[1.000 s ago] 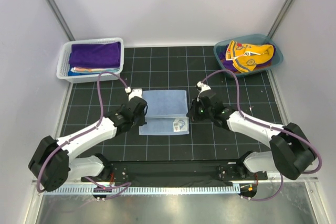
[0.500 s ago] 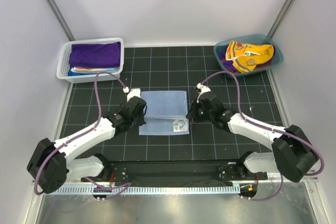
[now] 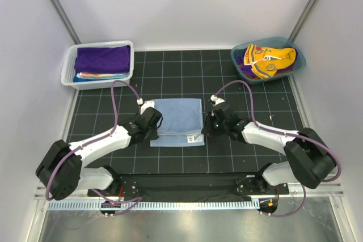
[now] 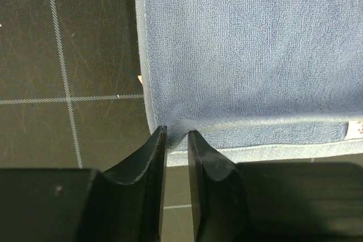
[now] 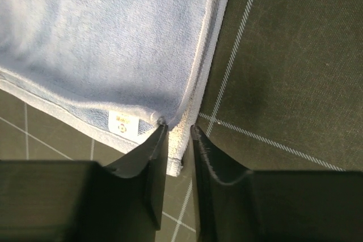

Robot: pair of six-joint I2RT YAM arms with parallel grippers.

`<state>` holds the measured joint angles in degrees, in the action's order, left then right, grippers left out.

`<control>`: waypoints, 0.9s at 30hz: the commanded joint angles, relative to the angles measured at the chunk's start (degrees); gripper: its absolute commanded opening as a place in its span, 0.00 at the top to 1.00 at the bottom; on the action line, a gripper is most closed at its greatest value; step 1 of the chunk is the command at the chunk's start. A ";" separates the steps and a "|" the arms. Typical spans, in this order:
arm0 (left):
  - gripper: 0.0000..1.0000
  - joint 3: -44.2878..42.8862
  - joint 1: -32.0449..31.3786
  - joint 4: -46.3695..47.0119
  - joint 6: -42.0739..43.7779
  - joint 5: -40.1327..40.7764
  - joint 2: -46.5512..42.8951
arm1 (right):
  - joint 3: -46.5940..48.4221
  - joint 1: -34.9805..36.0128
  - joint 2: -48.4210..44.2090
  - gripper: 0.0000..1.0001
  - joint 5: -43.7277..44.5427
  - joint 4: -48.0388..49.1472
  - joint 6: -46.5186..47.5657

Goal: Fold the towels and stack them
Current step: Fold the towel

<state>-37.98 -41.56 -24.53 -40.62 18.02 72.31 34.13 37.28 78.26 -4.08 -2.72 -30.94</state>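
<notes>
Light-blue terry, folded over on itself, lies flat on the black gridded tabletop [image 3: 255, 100] right between my two hands: this towel [image 3: 178, 118] is the one I am at. Its upper layer stops short of the near edge, so a strip of the lower layer shows there, with a small white label [image 3: 194, 138] at the near right corner.

My left hand [image 3: 156, 130] sits at the towel's near left corner. In the left wrist view its fingers stand a narrow gap apart, and the cloth puckers up into that gap at the tips. My right hand [image 3: 205, 130] is at the near right corner, just beside the label; its fingers are also a narrow gap apart, with the pale hem of the corner between them. Whether either hand is pressing the cloth, I cannot tell.

A purple cable [image 3: 116, 97] arcs over the tabletop from each arm, left and right of the towel, not touching it.

Well apart, at the far left, is one white mesh basket [image 3: 68, 67] with a deep purple towel [image 3: 102, 59] folded on top and edges of other cloths under it, too hidden to count. At the far right is one teal tub [image 3: 299, 60] holding a crumpled yellow-orange towel [image 3: 271, 60] with navy trim, and a bit of purple cloth at its left.

Two hands, one towel on the tabletop, one basket, one tub.
</notes>
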 commanded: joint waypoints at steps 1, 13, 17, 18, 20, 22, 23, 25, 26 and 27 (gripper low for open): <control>0.74 -0.25 -0.10 -0.42 -0.95 1.67 -1.03 | 1.55 -0.10 -1.17 0.70 0.04 -1.41 1.49; 0.67 -5.79 -0.98 -5.53 -0.69 0.87 -9.39 | 7.26 0.34 -5.40 0.67 1.09 -8.18 1.06; 0.68 -6.85 -0.98 -4.74 -0.60 1.14 -4.12 | 8.50 2.09 -1.89 0.67 1.35 -7.39 0.00; 0.69 -6.85 -0.98 -4.47 -0.77 1.05 -3.24 | 8.67 2.53 -1.19 0.67 2.05 -7.47 -0.26; 0.69 -5.88 -1.15 -3.25 -1.56 1.05 -1.22 | 8.67 3.85 0.57 0.67 3.02 -7.56 -0.96; 0.66 -4.75 -1.33 -2.89 -2.18 1.49 -0.33 | 8.41 4.64 1.45 0.67 3.81 -7.74 -1.49; 0.64 -4.30 -1.33 -2.80 -3.14 2.01 -0.24 | 8.24 5.34 2.07 0.67 5.99 -8.00 -1.75; 0.55 -2.99 -1.24 -2.80 -4.02 3.16 -0.51 | 7.88 5.70 2.34 0.67 7.76 -8.53 -2.37; 0.53 -2.46 -1.33 -2.71 -5.16 3.33 -0.59 | 7.62 5.96 2.51 0.67 8.12 -8.62 -2.63; 0.51 -2.11 -1.33 -2.62 -5.52 3.51 -0.68 | 7.44 5.97 2.69 0.67 8.47 -8.53 -3.07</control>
<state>-41.28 -42.65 -28.91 -43.38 18.96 72.23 41.15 42.74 81.06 0.47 -11.77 -32.08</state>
